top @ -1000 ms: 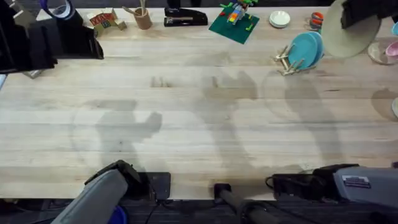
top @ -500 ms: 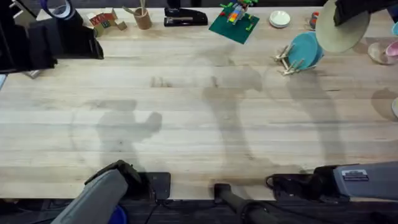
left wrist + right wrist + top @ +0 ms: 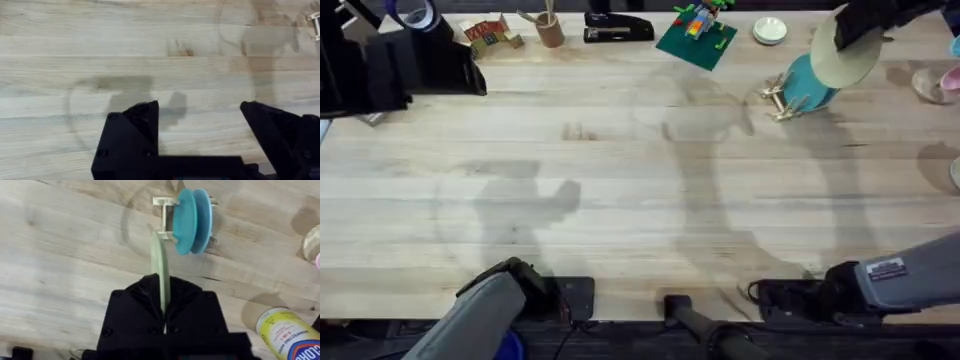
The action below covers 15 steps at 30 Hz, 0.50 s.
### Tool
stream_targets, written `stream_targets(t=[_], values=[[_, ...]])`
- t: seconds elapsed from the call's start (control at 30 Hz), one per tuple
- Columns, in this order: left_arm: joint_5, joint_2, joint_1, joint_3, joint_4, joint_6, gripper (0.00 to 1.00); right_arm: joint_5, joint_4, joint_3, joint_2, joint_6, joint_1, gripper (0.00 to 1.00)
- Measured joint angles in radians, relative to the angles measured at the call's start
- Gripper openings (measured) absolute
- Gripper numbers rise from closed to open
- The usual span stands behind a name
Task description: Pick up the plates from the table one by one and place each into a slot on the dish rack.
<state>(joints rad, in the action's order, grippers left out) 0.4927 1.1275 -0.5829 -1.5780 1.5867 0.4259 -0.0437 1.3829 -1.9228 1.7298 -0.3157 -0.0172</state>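
My right gripper (image 3: pixel 865 18) is shut on the pale cream plate (image 3: pixel 844 56), which hangs just right of and above the dish rack (image 3: pixel 778 97) at the table's (image 3: pixel 640 200) far right. In the right wrist view the gripper (image 3: pixel 162 296) holds the cream plate (image 3: pixel 160 262) edge-on. Its rim reaches the near end of the rack (image 3: pixel 164 211), beside two teal plates (image 3: pixel 192 219) standing upright in slots. The teal plates (image 3: pixel 807 82) also show from overhead. My left gripper (image 3: pixel 200 127) stands open high over bare wood at the table's far left.
Along the far edge lie a green board with toy bricks (image 3: pixel 695 36), a small white dish (image 3: pixel 769 30), a black stapler (image 3: pixel 618 27) and a cup of utensils (image 3: pixel 550 30). A pink bowl (image 3: pixel 950 80) sits far right. A yellow-capped wipes canister (image 3: pixel 285 332) stands near the rack.
The right gripper has carried the cream plate leftward, from beside the rack to partly over the teal plates. The left arm has not moved.
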Motion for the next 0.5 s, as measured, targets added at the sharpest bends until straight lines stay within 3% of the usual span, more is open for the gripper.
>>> stream_targets(t=[0.5], values=[[0.000,0.000,0.000,0.000,0.000,0.000,0.995,0.000,-0.026,0.002,0.008,-0.001,0.000,0.032]])
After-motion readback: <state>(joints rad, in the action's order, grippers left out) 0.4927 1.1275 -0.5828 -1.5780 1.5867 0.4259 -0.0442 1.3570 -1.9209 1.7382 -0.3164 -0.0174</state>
